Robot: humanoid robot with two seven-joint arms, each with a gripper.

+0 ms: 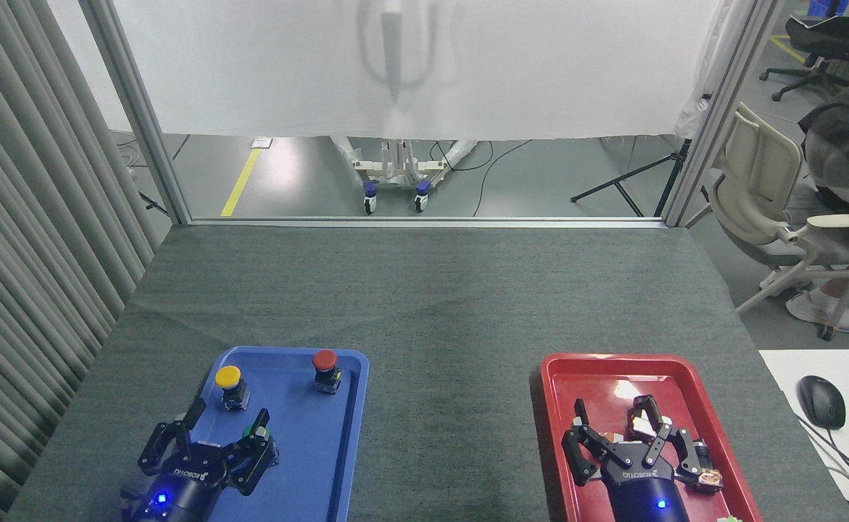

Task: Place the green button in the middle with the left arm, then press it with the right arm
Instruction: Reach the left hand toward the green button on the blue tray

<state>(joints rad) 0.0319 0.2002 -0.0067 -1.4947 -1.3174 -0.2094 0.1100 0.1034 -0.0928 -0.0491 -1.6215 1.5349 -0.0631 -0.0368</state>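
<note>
While over blue tray (pixel 337 435), left gripper (pixel 228 424) beside green button (pixel 256 431).

The small round green plastic button (pixel 256 431) peeked out just beside the left hand's (pixel 227 424) right finger, mostly hidden.

Both arms reach in low, left gripper (pixel 227 423) and right gripper (pixel 615 415) spread wide, fingers pointing forward.

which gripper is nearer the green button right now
Left. The left gripper is over the blue tray right at the green button; the right gripper is far off over the red tray.
</note>
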